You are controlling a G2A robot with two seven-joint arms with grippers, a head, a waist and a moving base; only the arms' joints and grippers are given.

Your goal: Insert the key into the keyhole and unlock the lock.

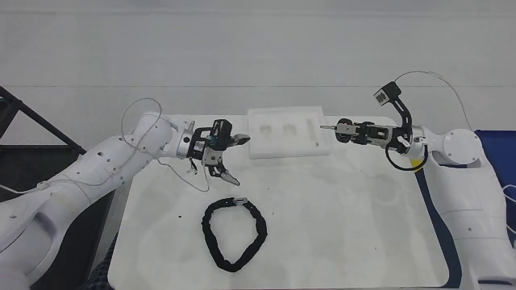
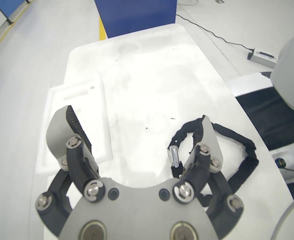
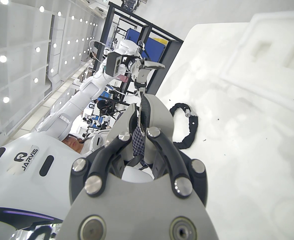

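The chain lock [image 1: 234, 234] lies limp just beside my left gripper [image 1: 237, 159], whose jaws are spread and empty. Its sleeve looks soft and floppy, so I'd take the stiff metal cylinder [image 2: 173, 154]. The key [image 1: 324, 127] — small, likely slippery — is pinched in my right gripper [image 1: 337, 127], well apart from the lock.
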